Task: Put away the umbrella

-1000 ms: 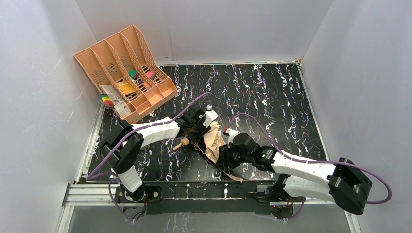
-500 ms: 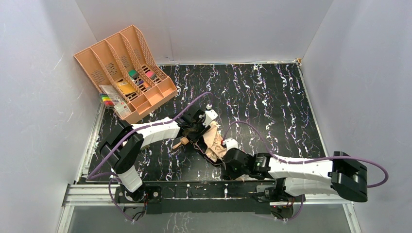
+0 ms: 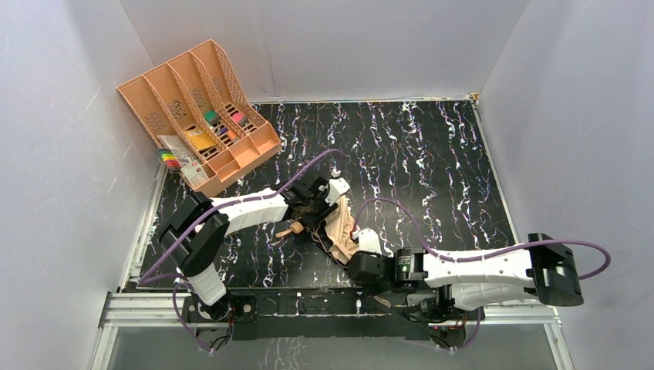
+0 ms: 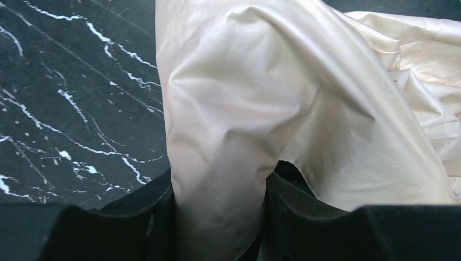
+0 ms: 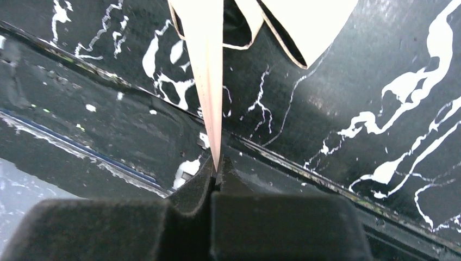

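Note:
The umbrella [image 3: 340,229] lies crumpled in pale tan folds near the table's front middle, its short tan handle [image 3: 289,229] pointing left. My left gripper [image 3: 318,210] is over its far end. In the left wrist view the left gripper [image 4: 220,217] is shut on a thick roll of the umbrella's fabric [image 4: 244,103]. My right gripper [image 3: 361,271] sits low at the near side of the umbrella. In the right wrist view the right gripper [image 5: 217,171] is shut on the tip of a narrow tan strip [image 5: 210,70] of the umbrella, pulled taut toward the table's near edge.
A peach-orange divided file tray [image 3: 197,116] with small coloured items stands at the back left corner. Grey walls close in the left, back and right. A metal rail [image 3: 308,301] runs along the near edge, and the same rail [image 5: 326,179] shows just beyond my right fingertips.
My right gripper has closed on the umbrella's tan strip and moved toward the near edge, the arm stretching flatter. The left gripper keeps its hold and has shifted slightly.

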